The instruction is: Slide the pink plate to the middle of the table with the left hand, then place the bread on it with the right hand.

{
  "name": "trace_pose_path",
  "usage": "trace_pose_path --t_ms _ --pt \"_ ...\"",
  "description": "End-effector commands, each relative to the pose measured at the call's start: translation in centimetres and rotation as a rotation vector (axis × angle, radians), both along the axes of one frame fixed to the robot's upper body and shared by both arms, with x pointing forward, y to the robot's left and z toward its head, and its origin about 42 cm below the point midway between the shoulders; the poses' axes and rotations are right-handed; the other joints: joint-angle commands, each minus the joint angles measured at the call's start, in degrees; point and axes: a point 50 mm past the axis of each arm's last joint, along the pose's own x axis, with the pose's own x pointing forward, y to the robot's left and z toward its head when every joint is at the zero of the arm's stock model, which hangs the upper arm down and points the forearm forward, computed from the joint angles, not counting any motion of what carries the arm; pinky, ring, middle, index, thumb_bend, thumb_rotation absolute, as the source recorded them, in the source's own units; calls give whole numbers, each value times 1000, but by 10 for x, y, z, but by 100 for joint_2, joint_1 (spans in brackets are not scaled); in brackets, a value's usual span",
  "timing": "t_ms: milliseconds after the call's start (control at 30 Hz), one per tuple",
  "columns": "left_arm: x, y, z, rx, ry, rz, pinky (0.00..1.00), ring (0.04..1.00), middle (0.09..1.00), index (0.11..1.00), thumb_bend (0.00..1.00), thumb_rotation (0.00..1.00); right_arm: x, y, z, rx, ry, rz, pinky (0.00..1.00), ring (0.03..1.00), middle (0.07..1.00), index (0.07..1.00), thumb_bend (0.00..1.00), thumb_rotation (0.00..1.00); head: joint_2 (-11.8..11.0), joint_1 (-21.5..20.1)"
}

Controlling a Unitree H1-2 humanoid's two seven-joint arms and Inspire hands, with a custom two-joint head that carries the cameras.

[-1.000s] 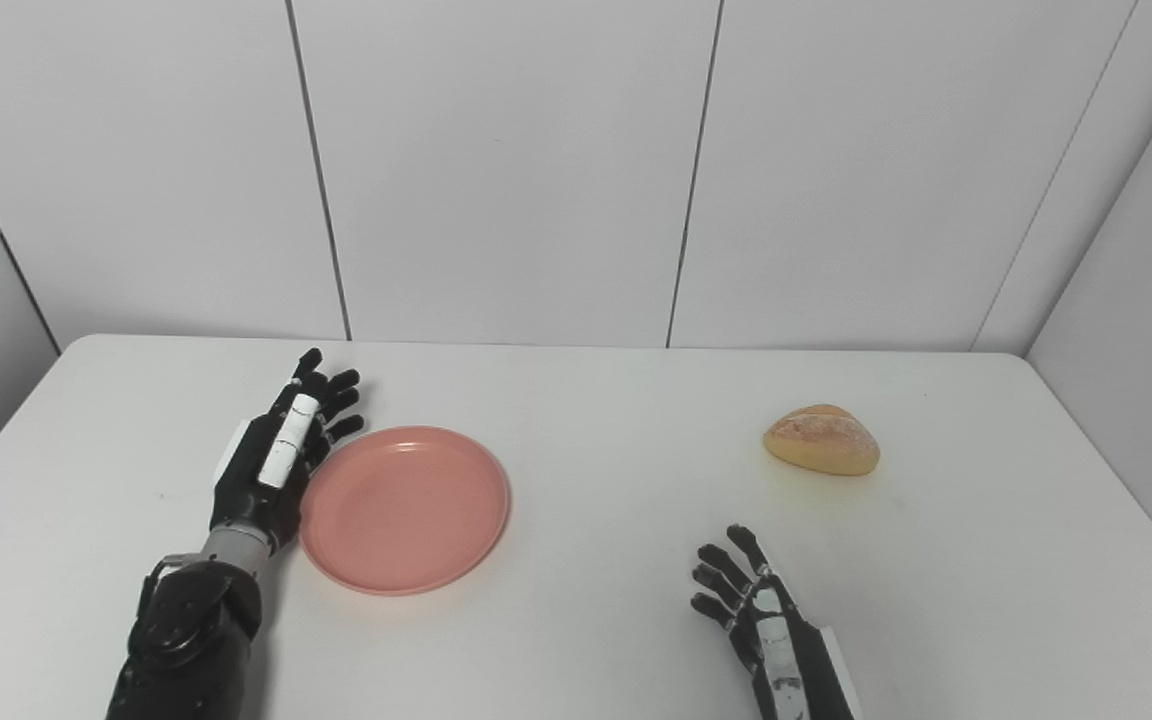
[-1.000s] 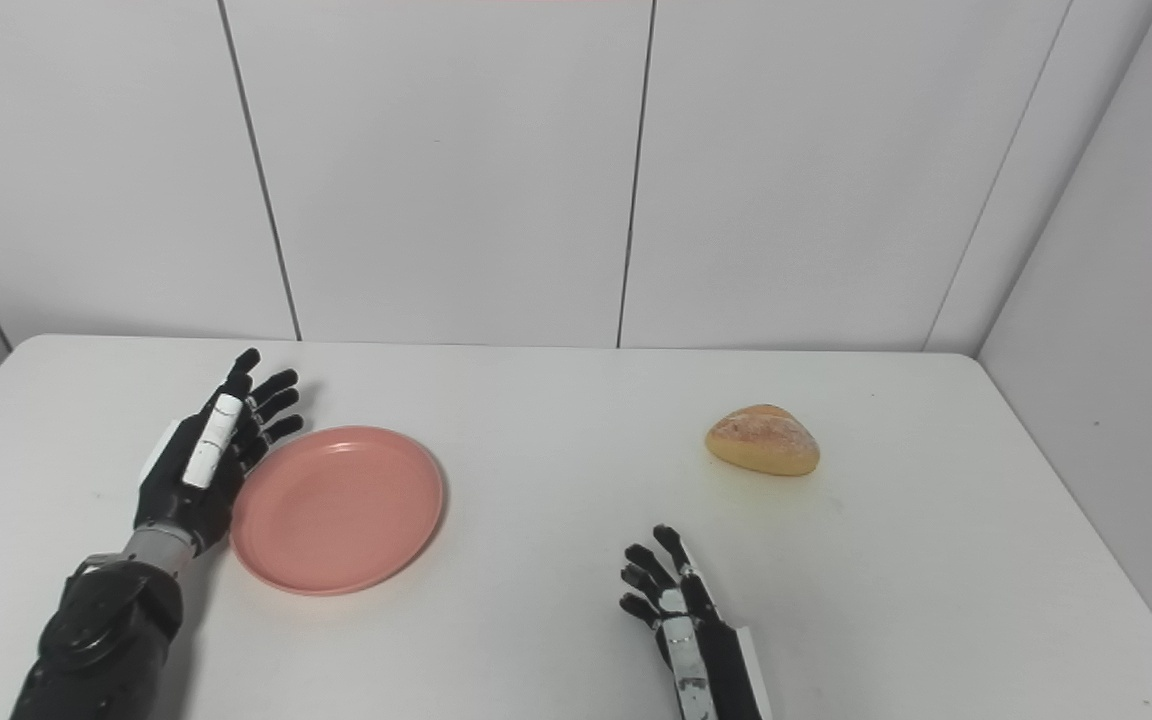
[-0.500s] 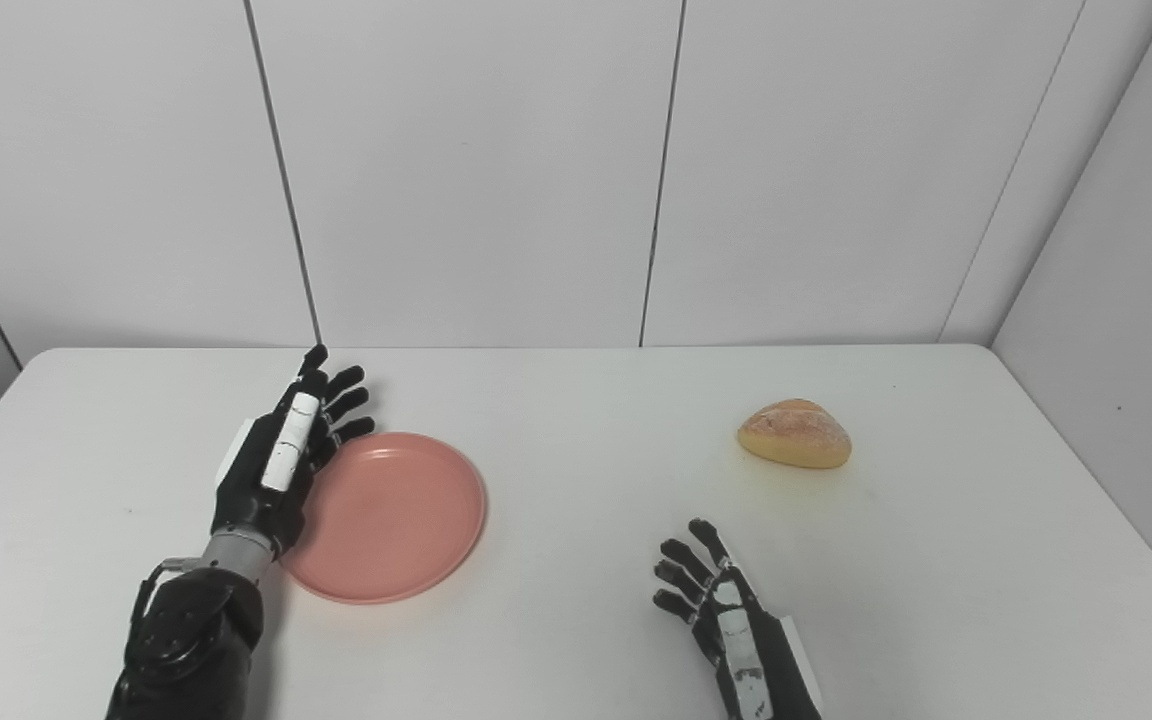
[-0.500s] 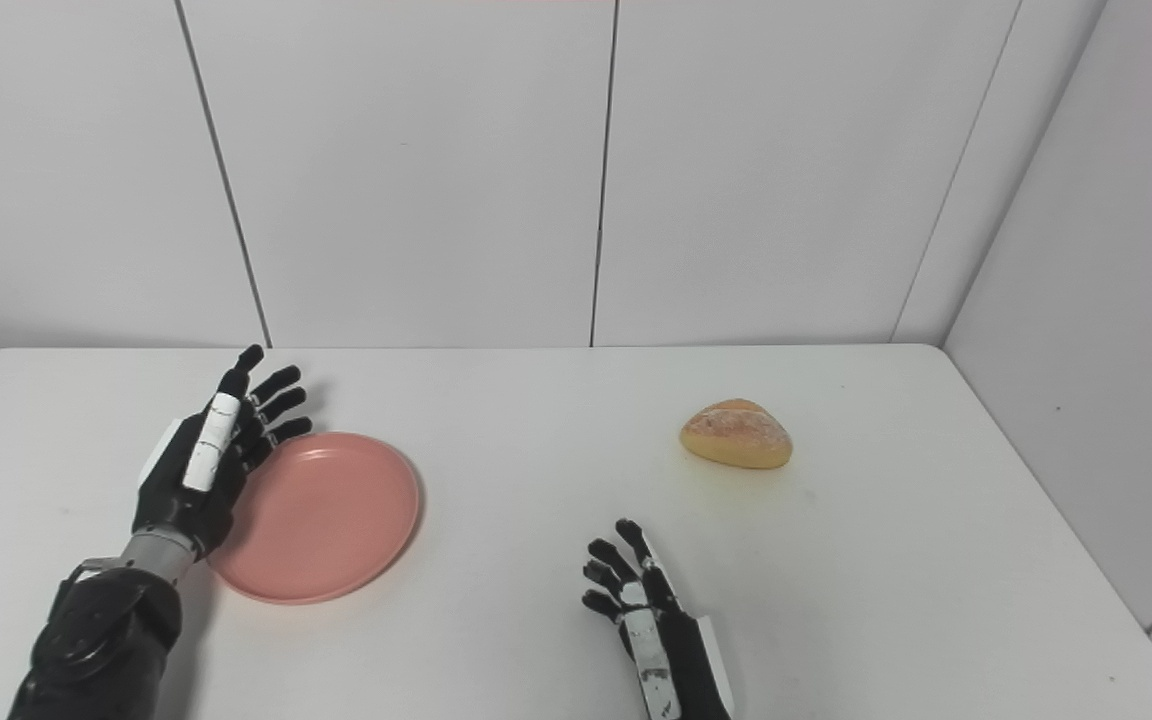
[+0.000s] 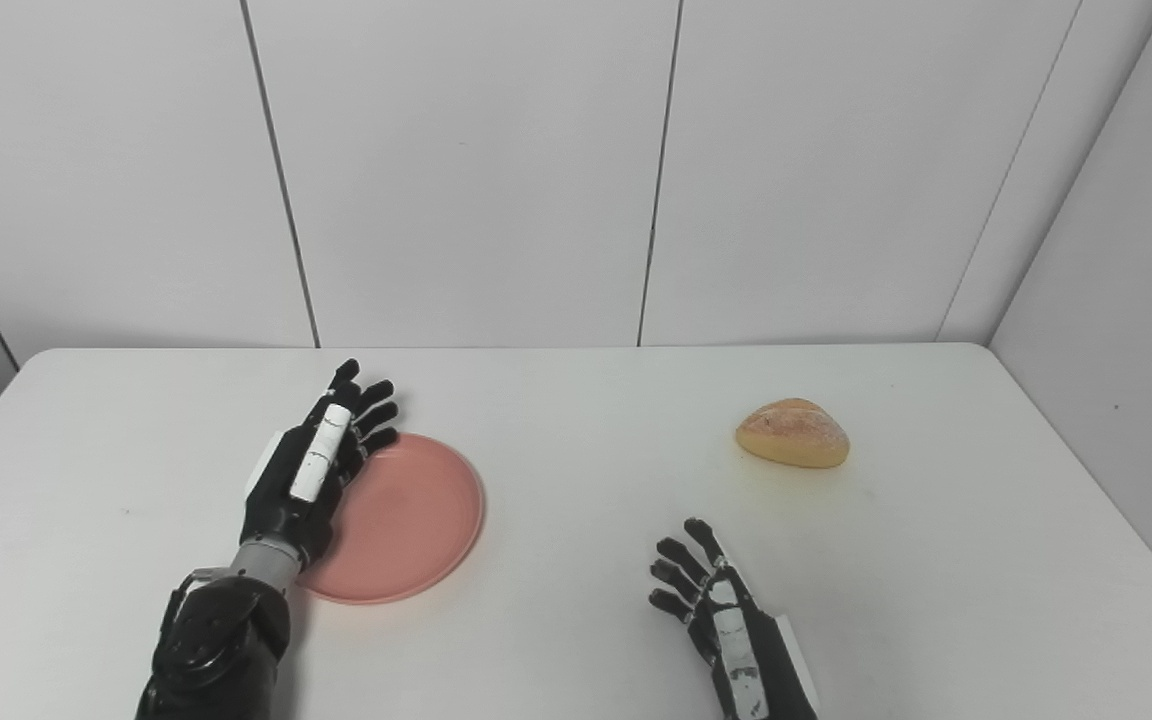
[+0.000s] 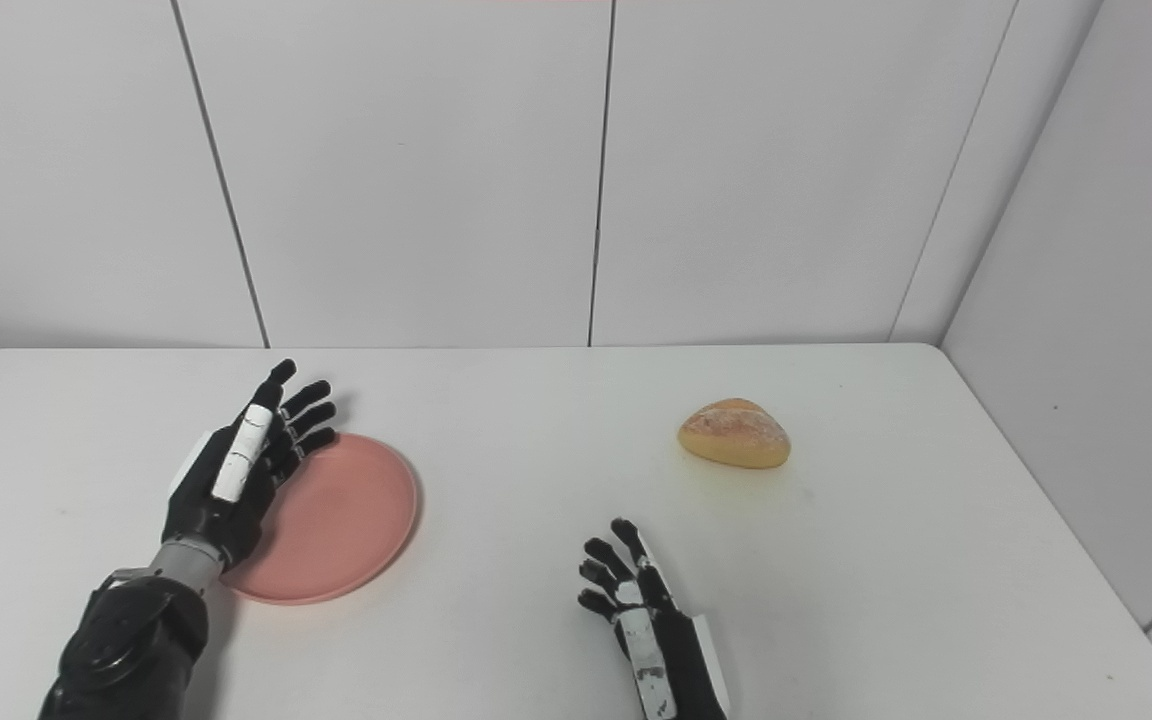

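On the bench's left side, left hand (image 5: 311,470) lies fingers spread over pink plate (image 5: 406,520), which has stayed in place, while empty, splayed right hand (image 5: 721,615) waits, bread (image 5: 792,434) far right.

White bench (image 5: 576,620) with rounded corners is filling lower frame. White panelled wall (image 5: 476,170) with thin dark vertical seams is standing behind, angled side wall (image 6: 1116,300) closing right.

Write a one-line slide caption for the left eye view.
Open left hand at the pink plate's left edge; open right hand waits near the bread on the white table.
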Motion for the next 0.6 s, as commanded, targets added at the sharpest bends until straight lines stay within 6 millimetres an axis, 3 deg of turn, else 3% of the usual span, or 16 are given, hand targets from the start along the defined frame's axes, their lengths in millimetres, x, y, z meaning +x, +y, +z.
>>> trace_pose_path --t_ms 0,167,400,567 --pt "11 1 38 24 -108 -2 769 875 891 975 894 817 1 1 -1 9 -2 4 822 852 862 927 919 925 -9 24" --pt "12 4 51 23 -135 3 781 879 885 971 897 832 0 0 -1 6 2 1 818 850 861 926 917 928 -9 83" --pt "13 13 70 -23 -135 23 876 901 897 973 919 810 -1 -2 -1 5 7 4 818 853 864 927 913 926 -7 135" --pt "14 28 80 -26 -153 87 811 896 872 945 975 800 -1 -3 -1 8 7 7 817 850 862 926 913 921 -2 158"
